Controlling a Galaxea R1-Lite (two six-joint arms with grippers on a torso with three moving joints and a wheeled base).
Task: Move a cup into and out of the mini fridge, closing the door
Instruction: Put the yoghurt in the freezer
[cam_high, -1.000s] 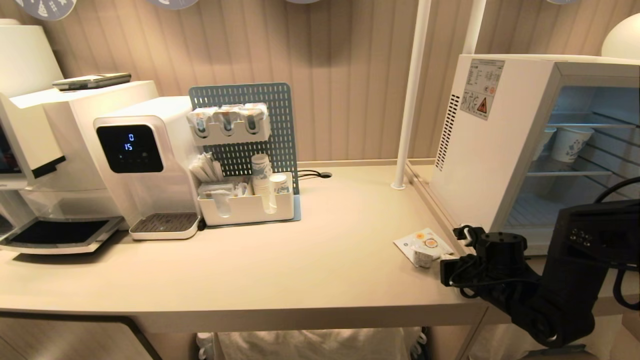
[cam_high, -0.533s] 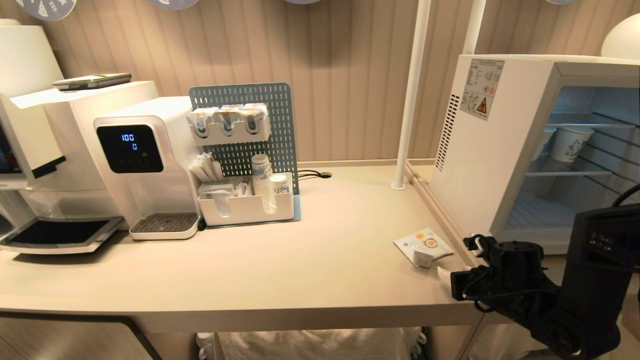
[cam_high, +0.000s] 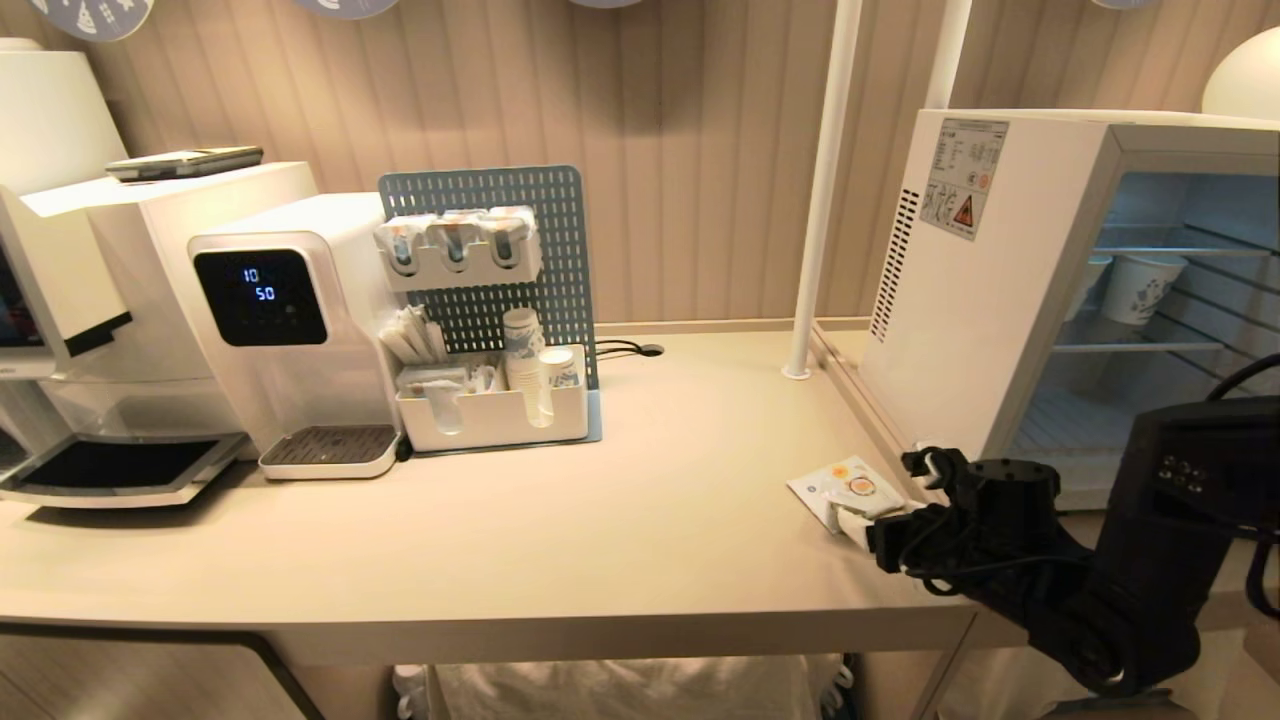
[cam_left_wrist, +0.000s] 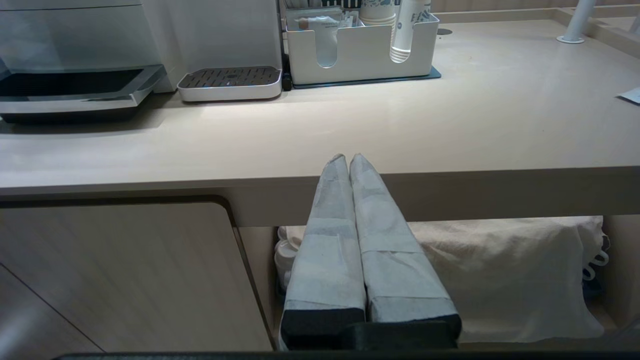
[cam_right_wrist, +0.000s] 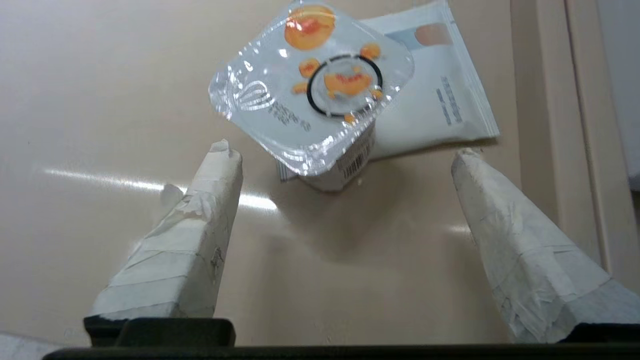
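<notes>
Beige counter (cam_high: 600, 520) against ribbed panel wall. Left: water dispenser (cam_high: 290, 330), white organiser (cam_high: 490, 415) on blue pegboard. Right: mini fridge (cam_high: 1050, 290), interior exposed. The cup (cam_right_wrist: 320, 100) stands on the counter by a white sachet (cam_right_wrist: 440, 100), near the fridge. Right gripper (cam_right_wrist: 345, 165) spread wide, holding nothing, just short of the cup. Left gripper (cam_left_wrist: 349, 160) clenched, empty, below the counter edge.

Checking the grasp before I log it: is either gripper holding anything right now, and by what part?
Nothing is held. The right gripper is open, fingers apart and clear of the cup on the counter; the left gripper is shut on nothing.
</notes>
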